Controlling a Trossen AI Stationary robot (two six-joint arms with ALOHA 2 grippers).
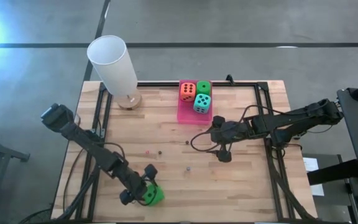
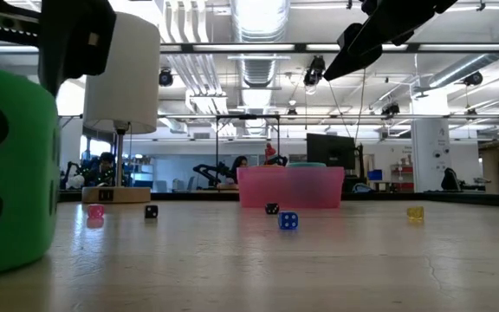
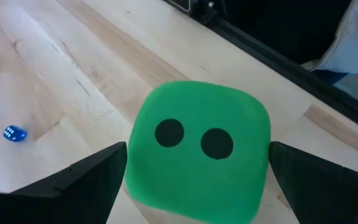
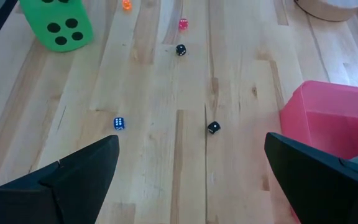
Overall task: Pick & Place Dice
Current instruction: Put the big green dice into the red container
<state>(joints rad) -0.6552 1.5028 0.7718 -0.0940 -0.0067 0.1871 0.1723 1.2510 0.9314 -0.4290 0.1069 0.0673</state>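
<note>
1. The left gripper (image 1: 143,186) is spread wide around a green die (image 1: 152,196), far from the pink tray (image 1: 188,115).
2. Three dice (image 1: 196,95) sit in that tray.
3. The right gripper (image 1: 222,146), spread and empty, hangs near the tray.

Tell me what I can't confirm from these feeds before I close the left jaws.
- Green die: its underside and lower edge are cut off in the left wrist view; pad contact unclear.
- Pink tray: the low view's wall hides the dice inside.
- Small dice: too tiny in the high view to read pips.
- Left gripper: the low view cuts part of it off.
</note>
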